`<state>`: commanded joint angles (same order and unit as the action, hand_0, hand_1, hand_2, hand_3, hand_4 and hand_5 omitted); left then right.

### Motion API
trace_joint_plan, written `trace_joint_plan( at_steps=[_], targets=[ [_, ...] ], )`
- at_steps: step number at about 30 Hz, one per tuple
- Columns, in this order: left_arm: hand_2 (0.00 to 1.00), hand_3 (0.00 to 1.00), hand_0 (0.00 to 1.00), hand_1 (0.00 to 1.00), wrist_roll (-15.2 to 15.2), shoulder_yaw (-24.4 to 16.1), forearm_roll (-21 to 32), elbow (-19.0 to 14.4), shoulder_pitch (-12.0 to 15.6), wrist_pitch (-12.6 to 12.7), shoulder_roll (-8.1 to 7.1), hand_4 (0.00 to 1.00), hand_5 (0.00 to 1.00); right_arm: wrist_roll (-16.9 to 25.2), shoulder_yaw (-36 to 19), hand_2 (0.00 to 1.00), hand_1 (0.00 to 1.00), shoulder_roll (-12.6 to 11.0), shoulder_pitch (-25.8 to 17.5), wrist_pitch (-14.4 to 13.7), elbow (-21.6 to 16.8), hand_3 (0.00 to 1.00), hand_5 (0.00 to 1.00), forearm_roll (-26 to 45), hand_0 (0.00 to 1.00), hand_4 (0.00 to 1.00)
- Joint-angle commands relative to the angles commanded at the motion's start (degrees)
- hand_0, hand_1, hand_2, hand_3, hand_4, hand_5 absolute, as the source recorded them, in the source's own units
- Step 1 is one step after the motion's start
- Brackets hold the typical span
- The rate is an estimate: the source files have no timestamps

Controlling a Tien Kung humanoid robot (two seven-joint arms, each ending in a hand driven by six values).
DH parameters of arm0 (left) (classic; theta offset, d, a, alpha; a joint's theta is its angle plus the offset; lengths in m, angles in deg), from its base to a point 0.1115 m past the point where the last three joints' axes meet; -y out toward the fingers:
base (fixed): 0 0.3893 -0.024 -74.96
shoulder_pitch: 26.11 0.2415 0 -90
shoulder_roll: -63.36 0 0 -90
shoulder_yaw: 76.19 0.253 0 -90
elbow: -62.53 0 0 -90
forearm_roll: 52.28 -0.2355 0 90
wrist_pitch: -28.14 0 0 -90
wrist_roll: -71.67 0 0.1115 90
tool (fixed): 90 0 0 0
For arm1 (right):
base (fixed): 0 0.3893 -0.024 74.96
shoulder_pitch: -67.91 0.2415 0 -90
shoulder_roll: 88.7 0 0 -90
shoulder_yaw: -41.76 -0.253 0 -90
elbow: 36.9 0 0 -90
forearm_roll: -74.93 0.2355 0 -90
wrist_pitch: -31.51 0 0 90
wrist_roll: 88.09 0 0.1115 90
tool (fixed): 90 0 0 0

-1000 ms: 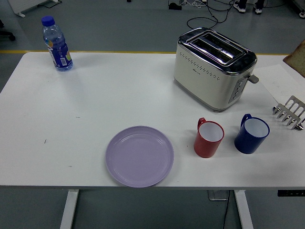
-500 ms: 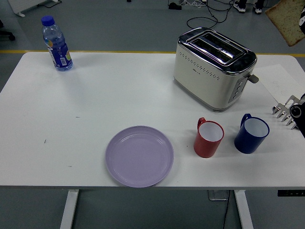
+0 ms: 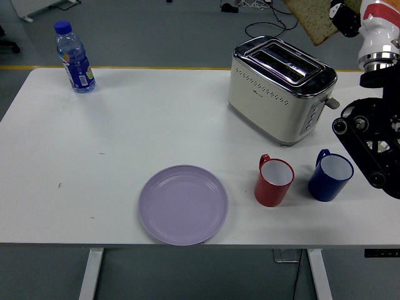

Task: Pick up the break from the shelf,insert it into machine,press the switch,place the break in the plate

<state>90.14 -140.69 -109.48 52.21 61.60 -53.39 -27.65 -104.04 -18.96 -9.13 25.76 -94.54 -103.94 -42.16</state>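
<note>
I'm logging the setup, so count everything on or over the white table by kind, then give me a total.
Handled mugs: 2, red mug and blue mug
Round lilac plates: 1
Cream and chrome toasters: 1
Clear blue-capped water bottles: 1
Bread slices, held up by the right hand: 1
Metal racks: 1
Total: 7

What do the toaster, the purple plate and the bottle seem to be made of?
Toaster: cream body, probably painted metal or plastic, with a polished chrome top that mirrors the light. Purple plate: likely plastic, smooth with a soft matte sheen. Bottle: clear thin plastic, see-through, with a blue cap and label.
</note>
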Motion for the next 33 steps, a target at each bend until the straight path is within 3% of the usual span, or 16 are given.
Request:
trace_joint_plan(
  at_steps=[4,15,33],
  targets=[
    [0.529,0.602,0.417,0.488,-0.09,0.37,0.34,0.00,-0.11,0.01,-0.06,0.416,0.998,1.56,2.25,0.341,0.267,2.55,1.19,-0.93,4.15,0.475,0.002,1.58,0.307,0.435],
    [0.529,0.602,0.418,0.488,-0.08,0.79,0.64,0.00,-0.11,0.52,-0.10,0.416,0.998,6.68,5.83,0.340,0.266,5.53,2.79,-0.93,11.61,0.474,0.002,4.00,0.304,0.433],
    [0.530,0.603,0.417,0.488,-0.20,0.60,-0.19,0.00,-0.45,0.56,-0.20,0.417,0.998,9.13,4.63,0.339,0.267,5.51,3.41,-0.93,16.39,0.473,0.002,0.91,0.305,0.446]
  ],
)
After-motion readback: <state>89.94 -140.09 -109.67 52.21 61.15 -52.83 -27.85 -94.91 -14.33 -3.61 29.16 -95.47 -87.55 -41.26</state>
